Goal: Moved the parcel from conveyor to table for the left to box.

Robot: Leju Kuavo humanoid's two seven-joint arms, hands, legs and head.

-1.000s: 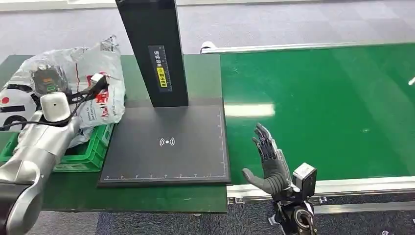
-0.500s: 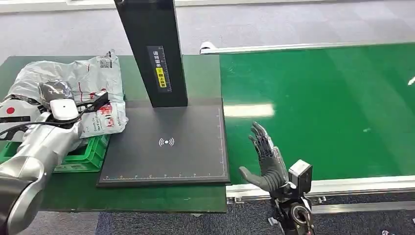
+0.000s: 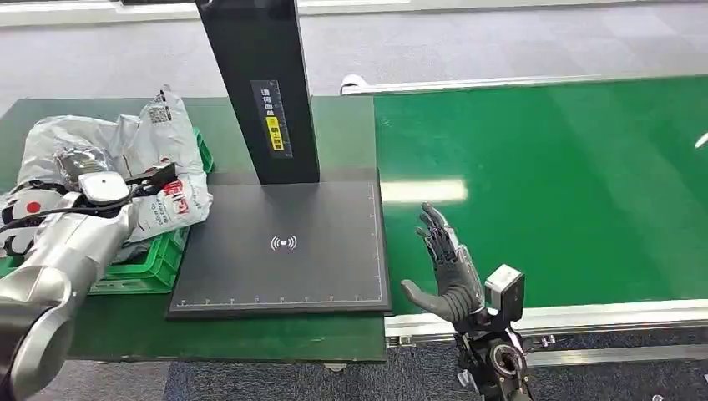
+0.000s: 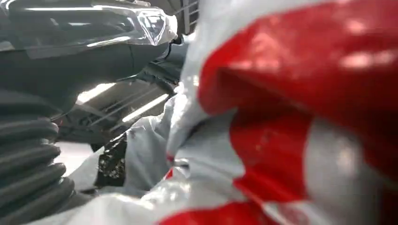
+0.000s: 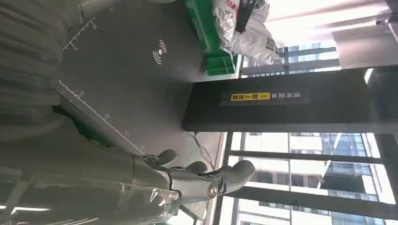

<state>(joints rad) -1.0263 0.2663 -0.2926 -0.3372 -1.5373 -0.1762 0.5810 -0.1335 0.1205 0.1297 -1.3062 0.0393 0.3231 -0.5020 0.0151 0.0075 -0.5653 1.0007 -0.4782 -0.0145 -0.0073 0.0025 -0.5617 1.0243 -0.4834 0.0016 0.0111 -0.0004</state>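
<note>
Left hand [image 3: 79, 167] buried in the grey-and-red parcel [image 3: 159, 150], letting go of it, over the green crate [image 3: 159, 255] for boxing. Right hand [image 3: 447, 276] empty, fingers spread, upright at the edge of the conveyor [image 3: 568, 184] beside the scanner pad [image 3: 284, 251], likely waiting.

Dark green table [image 3: 275, 338], left half of the scene. On it: a black mat [image 3: 284, 276] with a white wireless mark and a ruler scale along its near edge. A black upright column [image 3: 259, 83] with a yellow label stands at the mat's far edge. Left of the mat, touching it, a green crate [image 3: 150, 263]. Right of the table, butted against it, the green conveyor belt [image 3: 568, 184] with a metal rail along its near side.
</note>
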